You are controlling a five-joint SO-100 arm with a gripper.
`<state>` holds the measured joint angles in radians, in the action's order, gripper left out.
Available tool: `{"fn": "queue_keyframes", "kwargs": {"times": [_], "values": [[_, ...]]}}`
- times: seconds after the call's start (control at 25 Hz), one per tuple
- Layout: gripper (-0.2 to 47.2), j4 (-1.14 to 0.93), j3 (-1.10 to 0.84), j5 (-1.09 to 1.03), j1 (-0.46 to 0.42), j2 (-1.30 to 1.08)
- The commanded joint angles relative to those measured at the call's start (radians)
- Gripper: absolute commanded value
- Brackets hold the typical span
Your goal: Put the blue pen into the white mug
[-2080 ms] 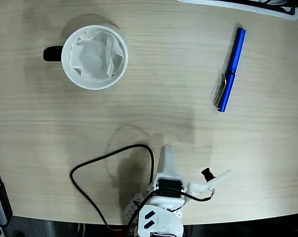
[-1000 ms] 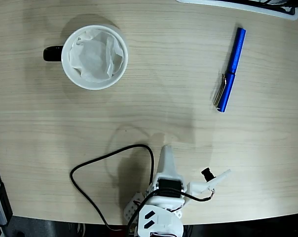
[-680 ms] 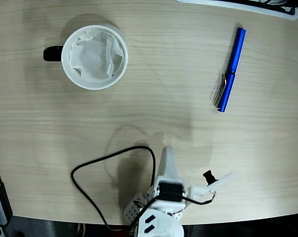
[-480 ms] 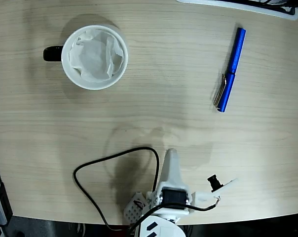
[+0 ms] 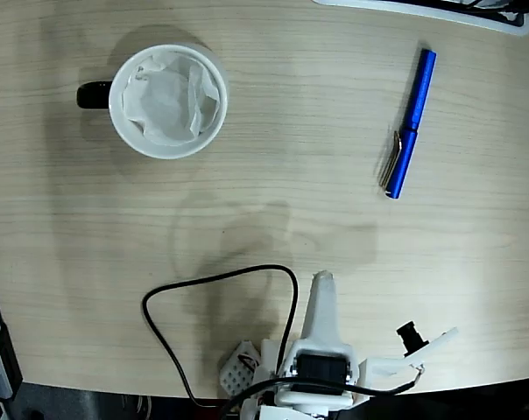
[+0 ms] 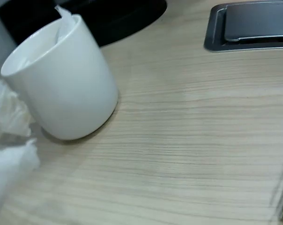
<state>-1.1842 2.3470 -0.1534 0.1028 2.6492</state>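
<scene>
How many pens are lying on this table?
1. A slim glossy blue pen with a silver clip lies at the right of the fixed view, far from the round white ceramic mug at the upper left. None seems hidden.

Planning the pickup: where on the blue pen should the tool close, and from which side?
Probably mid-barrel of the blue pen, coming from above with the tool spanning its narrow width. It lies flat, nearly vertical in the fixed view; the clip sits left of its lower part.

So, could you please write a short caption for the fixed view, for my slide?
Overhead: white mug upper left, blue pen lying upper right, robot hand low at the table's near edge.
</scene>
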Motion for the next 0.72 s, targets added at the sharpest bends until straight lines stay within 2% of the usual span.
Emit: {"fn": "queue_keyframes", "kwargs": {"times": [0.0, 0.2, 0.36, 0.68], "values": [[0.0, -0.086, -0.172, -0.12, 0.009, -0.13], [0.0, -0.222, -0.457, -0.241, 0.049, -0.405], [0.0, -0.239, -0.632, -0.321, 0.106, -0.595], [0.0, -0.268, -0.882, -0.719, 0.201, -0.946]]}}
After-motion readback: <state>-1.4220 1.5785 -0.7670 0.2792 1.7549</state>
